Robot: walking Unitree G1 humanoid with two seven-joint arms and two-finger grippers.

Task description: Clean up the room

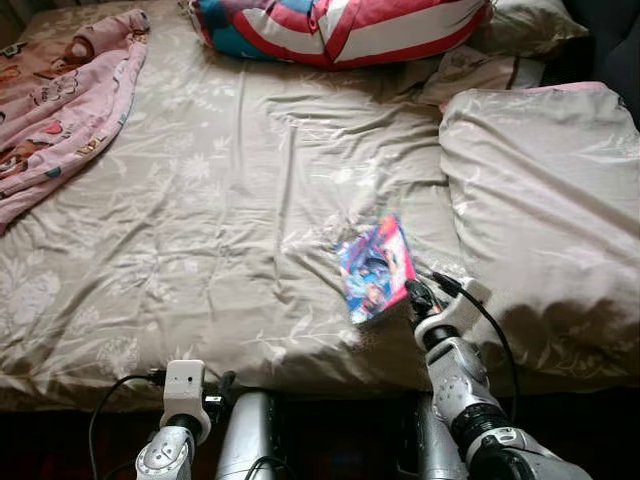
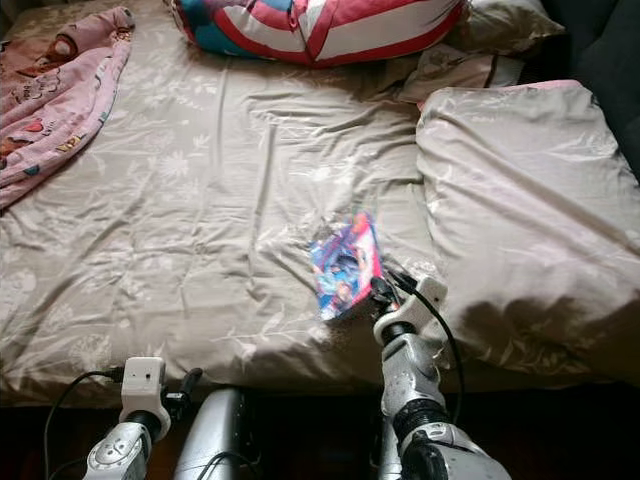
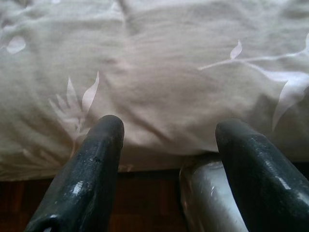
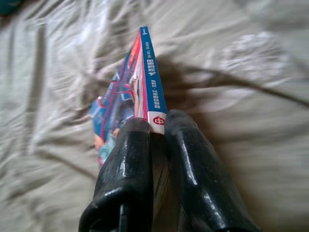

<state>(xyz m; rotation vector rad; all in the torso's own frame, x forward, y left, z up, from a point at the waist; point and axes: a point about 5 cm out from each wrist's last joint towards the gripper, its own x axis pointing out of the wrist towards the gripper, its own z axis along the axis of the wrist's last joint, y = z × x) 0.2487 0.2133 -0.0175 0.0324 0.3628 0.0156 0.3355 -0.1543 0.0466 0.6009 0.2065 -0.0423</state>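
A thin, colourful comic book (image 1: 375,267) is held just above the beige bedsheet (image 1: 230,210), near the bed's front edge. My right gripper (image 1: 418,296) is shut on its near corner; in the right wrist view the book's blue spine (image 4: 150,82) stands on edge between the two black fingers (image 4: 128,164). My left gripper (image 3: 169,140) is open with nothing between its fingers, low at the bed's front edge, and its wrist (image 1: 184,392) shows at the lower left.
A pink patterned blanket (image 1: 60,100) lies at the bed's far left. A red, white and blue cushion (image 1: 340,25) sits at the head. A large beige pillow (image 1: 545,200) covers the right side. Dark floor lies below the bed's front edge.
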